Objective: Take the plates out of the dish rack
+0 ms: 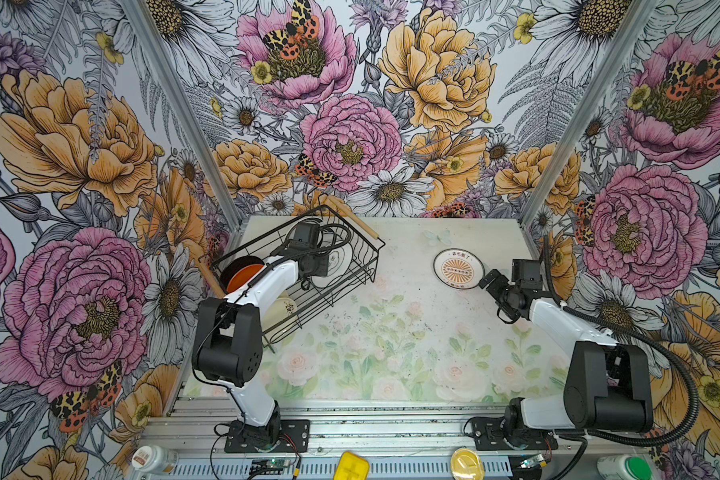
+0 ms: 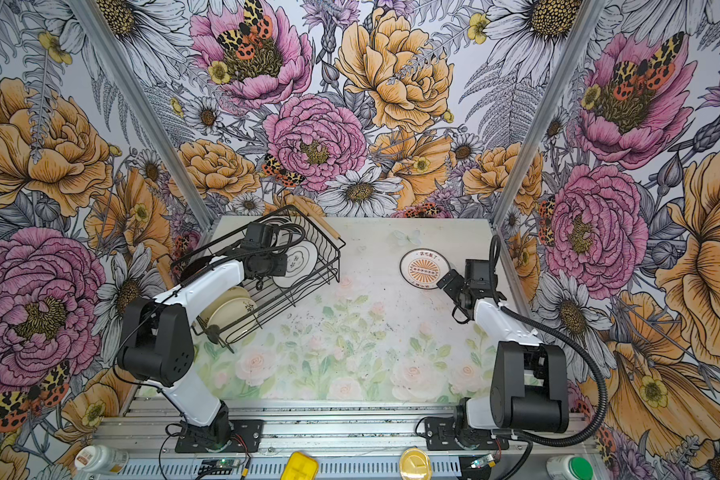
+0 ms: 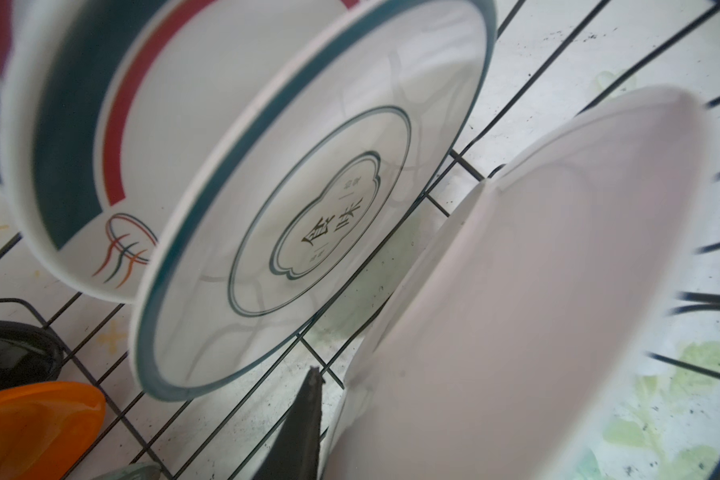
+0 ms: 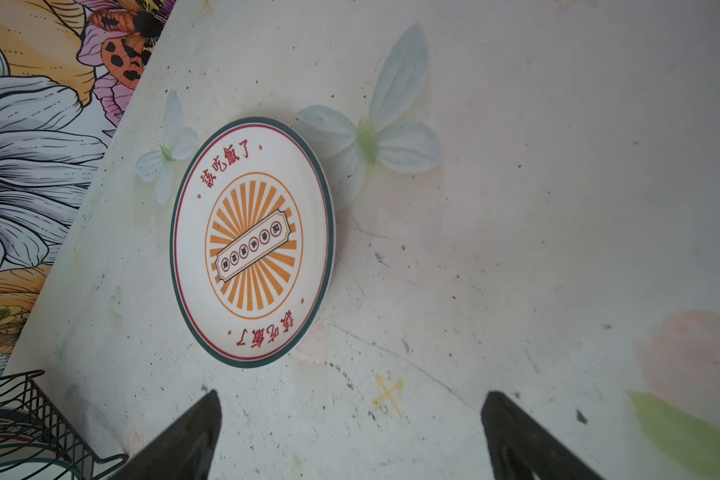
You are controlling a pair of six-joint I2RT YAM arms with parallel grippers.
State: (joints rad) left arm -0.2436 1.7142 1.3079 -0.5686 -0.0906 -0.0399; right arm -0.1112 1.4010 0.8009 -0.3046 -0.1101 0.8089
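1. Standing at 10 o'clock on the table point(image 1: 391, 353), the dish rack point(image 1: 364, 257) holds upright plates, among them an orange plate point(image 1: 244, 276), cream plates point(image 2: 229, 311) and a teal-rimmed plate point(image 3: 308, 208).
2. The left gripper point(image 1: 323, 266) reaches into the rack. One dark finger point(image 3: 304, 415) lies against a white plate point(image 3: 516, 311) and the other is hidden, so I cannot tell whether it grips.
3. The right gripper point(image 4: 352, 395) hangs spread wide, holding nothing.
4. A sunburst plate point(image 1: 458, 269) lies flat at 2 o'clock, just beside it.

I see the black wire dish rack point(image 1: 368, 259) far left holding white, orange and cream plates point(image 2: 304, 259) on edge; one sunburst plate point(image 1: 459, 269) lies flat far right.
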